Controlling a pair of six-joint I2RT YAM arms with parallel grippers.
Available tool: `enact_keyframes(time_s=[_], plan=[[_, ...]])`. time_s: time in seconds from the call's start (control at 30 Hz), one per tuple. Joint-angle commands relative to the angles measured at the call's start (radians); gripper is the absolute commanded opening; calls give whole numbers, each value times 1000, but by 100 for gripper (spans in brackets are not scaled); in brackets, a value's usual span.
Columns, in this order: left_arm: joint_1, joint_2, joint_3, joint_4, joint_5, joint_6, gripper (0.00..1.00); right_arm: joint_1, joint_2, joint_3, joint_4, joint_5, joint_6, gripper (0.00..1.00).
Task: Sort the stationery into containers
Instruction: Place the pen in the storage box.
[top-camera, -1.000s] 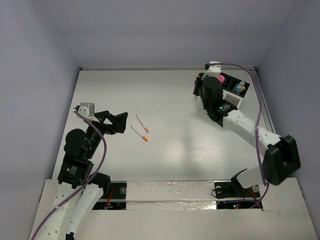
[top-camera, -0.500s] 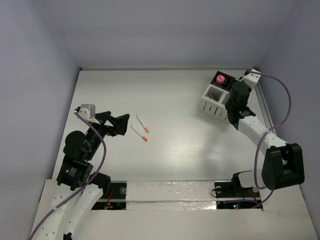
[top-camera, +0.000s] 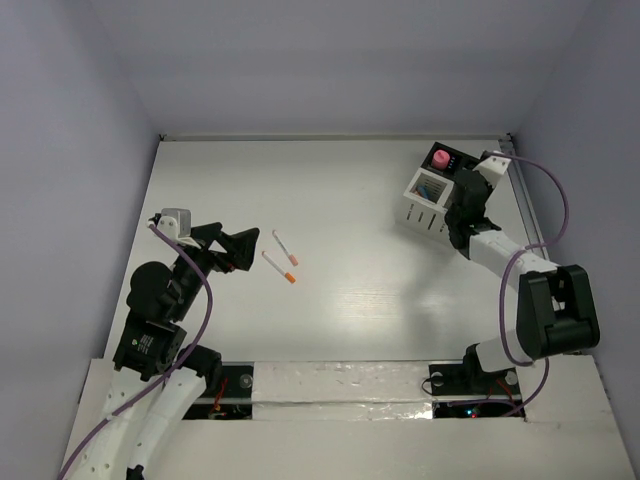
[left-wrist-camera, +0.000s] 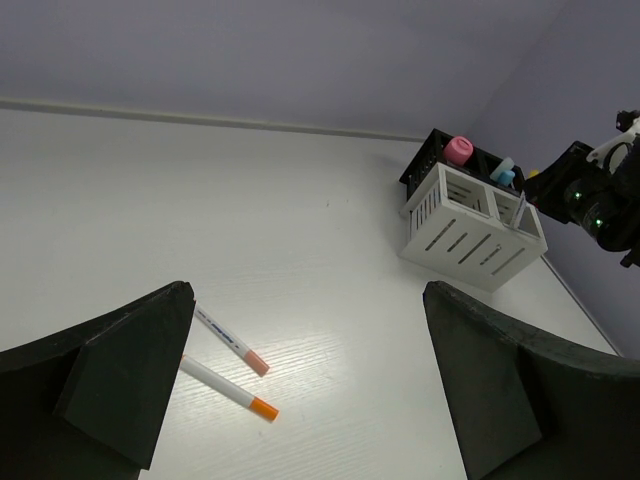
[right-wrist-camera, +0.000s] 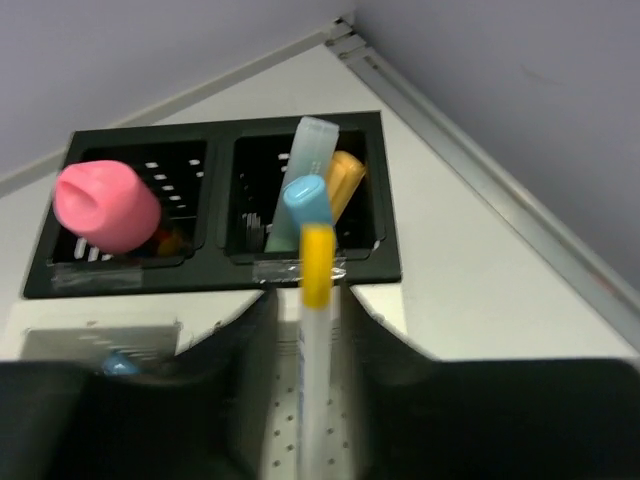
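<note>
I judge this the drop-off: my right gripper sits narrow around a yellow-capped pen, gripping or not I cannot tell, over the white organizer far right, so next I open wider, then fetch the two white pens at left.

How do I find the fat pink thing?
In the far right corner of the table, a white organizer has a black section behind it. The pink cylinder pokes from its end compartment, the only fat pink piece; the neighbouring blue piece and orange piece are slimmer.
</note>
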Motion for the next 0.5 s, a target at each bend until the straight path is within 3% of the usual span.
enact_keyframes(time_s=[0.0, 0.1, 0.13, 0.3, 0.4, 0.47], plan=[[-4, -1, 31, 39, -3, 0, 99, -1, -75, -34, 45, -44, 70, 41], [-4, 5, 31, 39, -3, -1, 99, -1, -135, -45, 32, -81, 92, 51], [-4, 6, 31, 40, -2, -1, 99, -1, -148, -45, 19, -103, 92, 59], [5, 15, 28, 43, 1, 0, 99, 82, -225, -7, -37, -182, 84, 63], [5, 21, 28, 43, 1, 0, 99, 143, -219, 31, -103, -321, 93, 57], [14, 28, 28, 45, 0, 2, 99, 261, -125, 85, -160, -492, 109, 32]])
